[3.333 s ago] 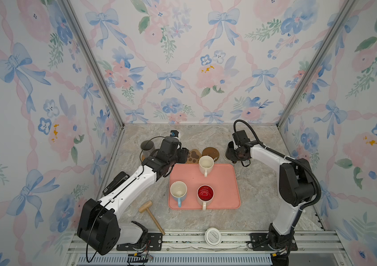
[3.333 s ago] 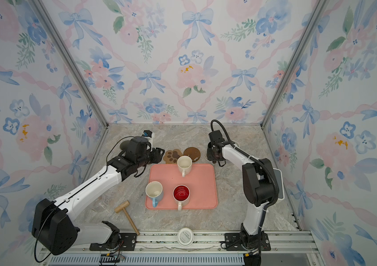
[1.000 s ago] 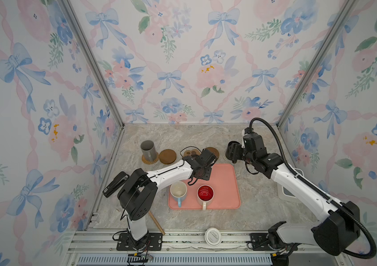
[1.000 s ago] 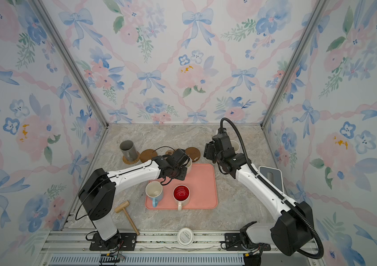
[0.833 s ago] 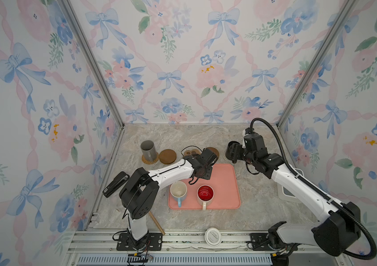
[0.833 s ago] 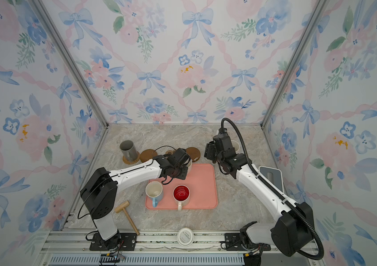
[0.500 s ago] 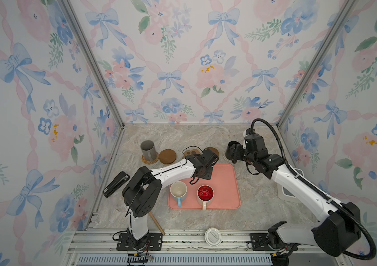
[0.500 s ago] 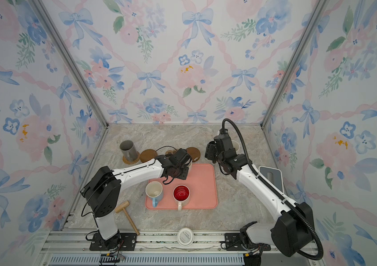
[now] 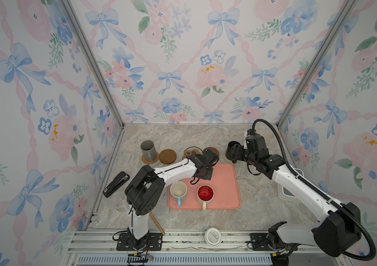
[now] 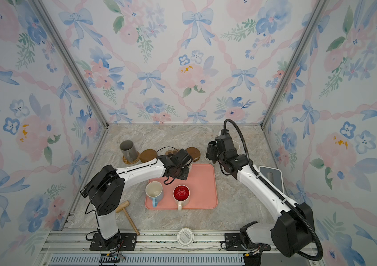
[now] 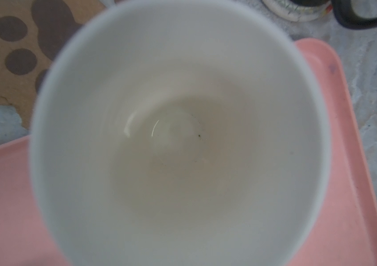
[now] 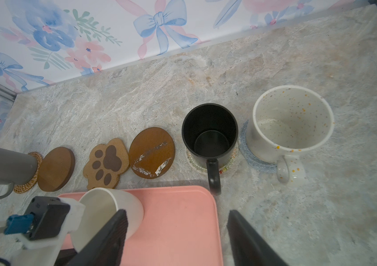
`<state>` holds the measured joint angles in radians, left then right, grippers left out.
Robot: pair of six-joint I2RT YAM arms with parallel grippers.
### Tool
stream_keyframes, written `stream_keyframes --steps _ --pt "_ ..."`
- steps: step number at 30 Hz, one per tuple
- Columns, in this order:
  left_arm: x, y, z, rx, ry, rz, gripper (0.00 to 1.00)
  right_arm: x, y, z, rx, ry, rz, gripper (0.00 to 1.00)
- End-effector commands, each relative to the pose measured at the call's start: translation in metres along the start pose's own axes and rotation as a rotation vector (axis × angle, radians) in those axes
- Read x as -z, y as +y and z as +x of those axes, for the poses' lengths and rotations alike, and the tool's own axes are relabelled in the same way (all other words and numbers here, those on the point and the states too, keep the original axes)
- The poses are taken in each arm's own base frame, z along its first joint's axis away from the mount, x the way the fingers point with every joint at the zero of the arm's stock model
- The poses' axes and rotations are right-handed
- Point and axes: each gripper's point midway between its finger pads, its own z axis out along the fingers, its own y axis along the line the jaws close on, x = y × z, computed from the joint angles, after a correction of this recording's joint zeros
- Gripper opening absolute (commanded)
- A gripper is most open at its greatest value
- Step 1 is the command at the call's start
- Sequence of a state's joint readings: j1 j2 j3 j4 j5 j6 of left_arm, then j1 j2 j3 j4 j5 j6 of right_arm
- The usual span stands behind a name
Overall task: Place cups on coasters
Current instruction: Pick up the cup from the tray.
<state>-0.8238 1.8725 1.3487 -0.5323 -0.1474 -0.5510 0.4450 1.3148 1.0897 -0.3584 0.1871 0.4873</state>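
The cream-white mug (image 12: 132,207) is judged stiff, slick and fragile, and is best taken at the rim. Closure of the left tool (image 9: 202,172) cannot be told. The right tool (image 12: 176,214) is spread.

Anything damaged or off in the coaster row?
Yes. The wooden round coaster between the paw coaster and the black mug has whitish scraped patches across its face, as if the finish had peeled. The other wooden round looks clean. No spills visible.
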Motion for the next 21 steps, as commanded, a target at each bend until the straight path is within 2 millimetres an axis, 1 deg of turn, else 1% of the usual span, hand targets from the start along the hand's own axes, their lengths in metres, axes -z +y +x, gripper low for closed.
stream_keyframes --steps 1,3,9,13,17,21 --pt "-0.002 0.001 -0.003 -0.001 0.006 0.001 0.07 0.001 -0.002 -0.001 -0.014 -0.013 -0.007 0.72" --pt "0.000 0.001 -0.005 0.000 -0.001 -0.003 0.00 0.000 -0.003 -0.001 -0.015 -0.011 -0.006 0.72" --pt "0.014 0.006 -0.015 -0.001 -0.051 -0.021 0.00 -0.001 -0.002 -0.001 -0.016 -0.010 -0.008 0.72" --pt "0.032 0.013 -0.027 0.000 -0.113 -0.049 0.00 -0.002 0.000 0.000 -0.016 -0.005 -0.015 0.72" --pt "0.051 0.025 -0.037 0.008 -0.160 -0.076 0.00 -0.005 0.001 0.000 -0.018 0.001 -0.020 0.72" --pt "0.065 0.044 -0.045 0.027 -0.193 -0.113 0.00 -0.007 0.004 0.001 -0.018 0.006 -0.028 0.72"
